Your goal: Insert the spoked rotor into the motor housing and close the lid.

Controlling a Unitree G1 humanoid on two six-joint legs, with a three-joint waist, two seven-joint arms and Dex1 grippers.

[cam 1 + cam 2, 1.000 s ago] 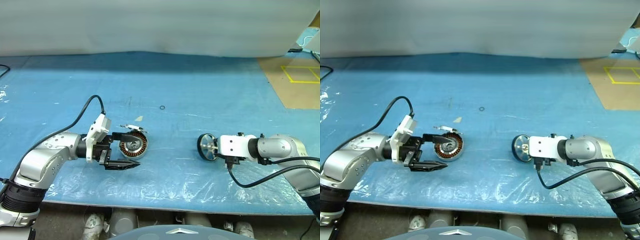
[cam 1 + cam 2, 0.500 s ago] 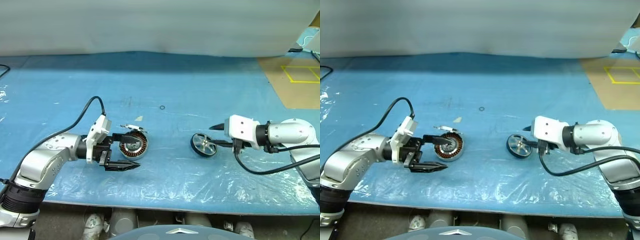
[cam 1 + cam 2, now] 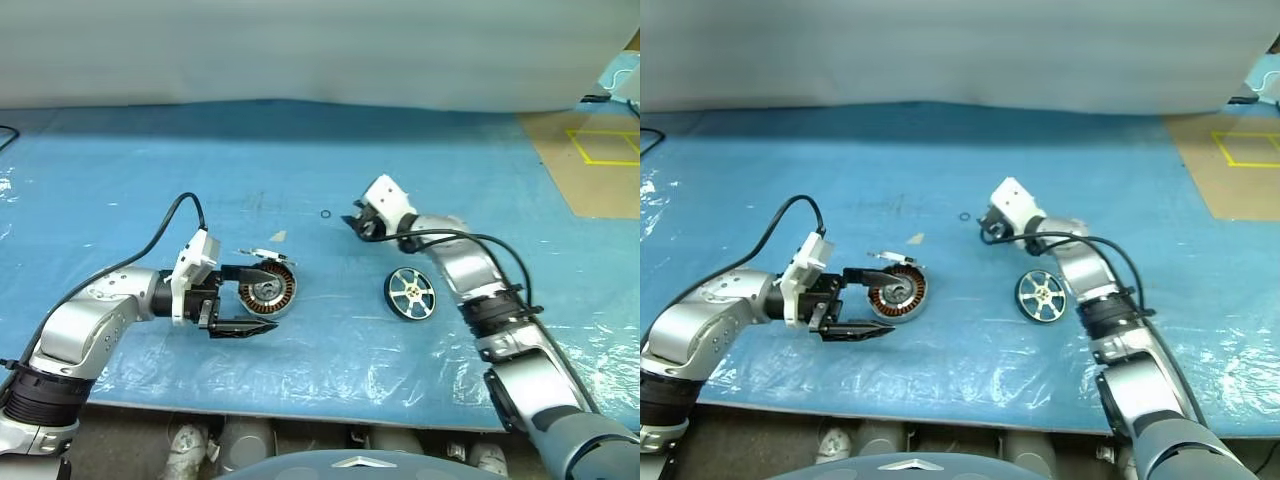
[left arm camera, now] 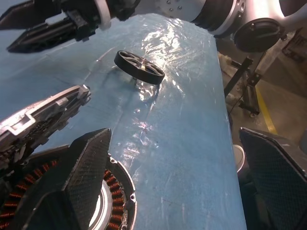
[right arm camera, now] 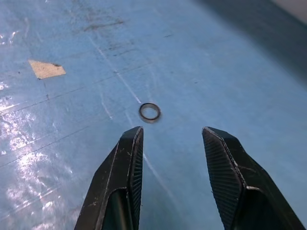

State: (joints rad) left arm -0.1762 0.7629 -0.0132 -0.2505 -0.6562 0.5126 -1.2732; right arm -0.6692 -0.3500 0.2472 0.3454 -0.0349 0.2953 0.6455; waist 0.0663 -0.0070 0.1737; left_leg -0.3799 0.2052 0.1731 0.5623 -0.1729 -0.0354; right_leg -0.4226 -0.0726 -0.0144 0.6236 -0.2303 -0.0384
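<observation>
The spoked rotor [image 3: 410, 293] lies flat on the blue table, black rim and silver spokes up, with nothing touching it; it also appears as the rotor [image 4: 139, 67] in the left wrist view. The motor housing [image 3: 266, 290] with its copper windings sits at the left, its lid [image 3: 262, 256] tilted open at the far edge. My left gripper [image 3: 258, 300] is open, one finger at the housing's far side and one in front of it. My right gripper [image 3: 358, 225] stands open and empty beyond the rotor, its fingertips [image 5: 132, 139] just short of a tiny black ring [image 5: 149, 112].
A tan paper scrap [image 3: 278, 237] lies beyond the housing. Brown board with yellow tape [image 3: 600, 150] covers the far right. A pale wall [image 3: 300, 50] closes the back. The table's front edge [image 3: 330, 415] runs close below both arms.
My right gripper let go of the rotor, which went from upright in the jaws to flat on the table. The right arm then swung forward and left toward the tiny ring. The left arm stayed put.
</observation>
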